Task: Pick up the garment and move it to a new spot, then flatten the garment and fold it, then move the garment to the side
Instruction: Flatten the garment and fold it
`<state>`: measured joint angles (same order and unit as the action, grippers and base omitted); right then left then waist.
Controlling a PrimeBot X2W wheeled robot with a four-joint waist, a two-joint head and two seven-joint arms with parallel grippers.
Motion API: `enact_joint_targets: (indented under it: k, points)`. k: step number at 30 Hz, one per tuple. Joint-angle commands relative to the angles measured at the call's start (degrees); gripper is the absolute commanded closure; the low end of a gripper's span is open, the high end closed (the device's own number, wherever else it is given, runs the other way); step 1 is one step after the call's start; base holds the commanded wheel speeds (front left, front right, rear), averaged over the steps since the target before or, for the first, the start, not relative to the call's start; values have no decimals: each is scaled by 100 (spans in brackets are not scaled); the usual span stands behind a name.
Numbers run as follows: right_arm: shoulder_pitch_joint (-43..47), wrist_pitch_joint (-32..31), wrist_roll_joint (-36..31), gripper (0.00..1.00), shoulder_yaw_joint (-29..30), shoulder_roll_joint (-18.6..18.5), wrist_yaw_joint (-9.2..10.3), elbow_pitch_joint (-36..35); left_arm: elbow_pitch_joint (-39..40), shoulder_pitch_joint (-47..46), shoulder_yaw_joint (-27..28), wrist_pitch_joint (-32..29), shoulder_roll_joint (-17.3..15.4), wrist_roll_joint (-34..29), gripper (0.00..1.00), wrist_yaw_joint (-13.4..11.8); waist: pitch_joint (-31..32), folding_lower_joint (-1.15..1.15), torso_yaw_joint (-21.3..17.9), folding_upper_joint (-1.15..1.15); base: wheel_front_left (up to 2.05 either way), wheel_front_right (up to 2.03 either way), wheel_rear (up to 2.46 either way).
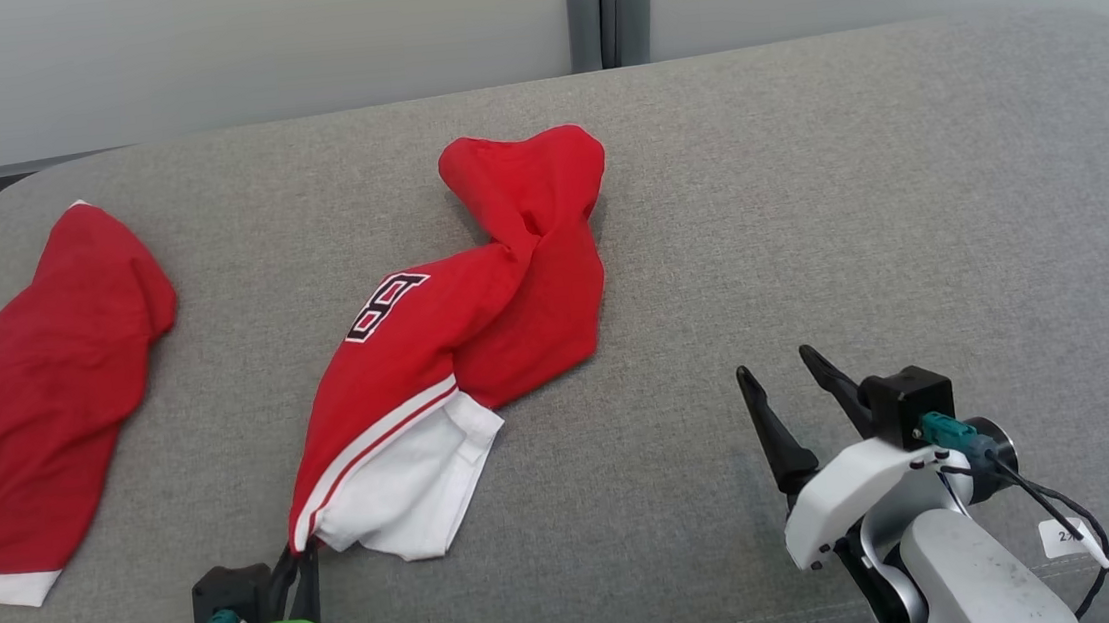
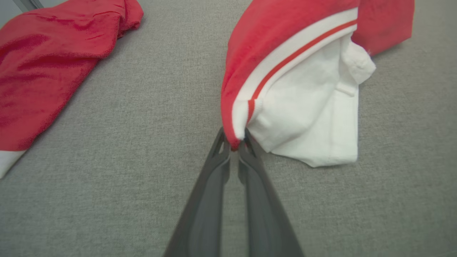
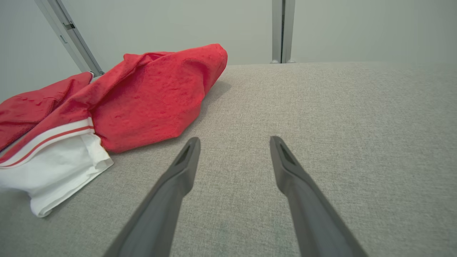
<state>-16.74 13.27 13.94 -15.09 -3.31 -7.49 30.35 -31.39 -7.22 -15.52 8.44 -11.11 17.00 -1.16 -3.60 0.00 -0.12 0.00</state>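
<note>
Left end effector (image 2: 234, 144), 7 o'clock in head view: clamped on the striped hem corner of the red garment (image 1: 475, 318), which is laid twisted on the grey fabric surface (image 1: 808, 229), stretched toward 12 o'clock. Right end effector (image 1: 772, 363), 4 o'clock: fingers held apart, empty. Second red garment (image 1: 49, 386) noted at 9 o'clock.

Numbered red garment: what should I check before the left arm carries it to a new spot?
1. Left gripper shut on the striped corner of the garment: ok.
2. Number of layers pinched: cannot tell.
3. Right gripper open, apart from the cloth: ok.
4. Garment flat: not ok, twisted and bunched.
5. Other red garment lies apart on the left: ok.
6. Room on the grey cushion right of the garment: ok.
</note>
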Motion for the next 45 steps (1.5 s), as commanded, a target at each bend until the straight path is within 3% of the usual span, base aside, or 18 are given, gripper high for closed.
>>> enact_joint_targets:
  k: [1,9,22,23,24,25,32,45]
  points:
    - [7,6,-3,0,17,-24,0,-6,-14,-59,28,51,-5,10,100,-38,0,0,7,0,0,0,0]
    - [51,-38,-59,0,68,-20,0,-53,-32,-274,212,331,-242,-32,100,-257,-5,0,86,0,0,0,0]
    - [-51,-40,-75,0,30,-27,0,-32,-562,-679,208,523,-439,-68,100,-234,-67,0,43,0,0,0,0]
    - [-54,-39,-72,0,33,-31,0,-29,-630,-697,199,533,-422,-83,82,-229,-75,0,33,0,0,0,0]
    - [-57,-36,-71,0,36,-35,0,-26,-689,-724,200,550,-398,-78,53,-241,-82,0,26,0,0,0,0]
    - [-58,-34,-72,0,45,-35,0,-24,-729,-742,202,577,-371,-72,0,-261,-88,0,21,0,0,0,0]
    - [-38,-16,-99,0,118,-37,0,-32,-614,-706,345,676,-268,-38,0,-371,-113,0,75,0,0,0,0]
    - [2,2,-113,0,130,-42,0,-21,991,-83,804,674,8,-389,0,-578,-45,0,182,0,0,0,0]
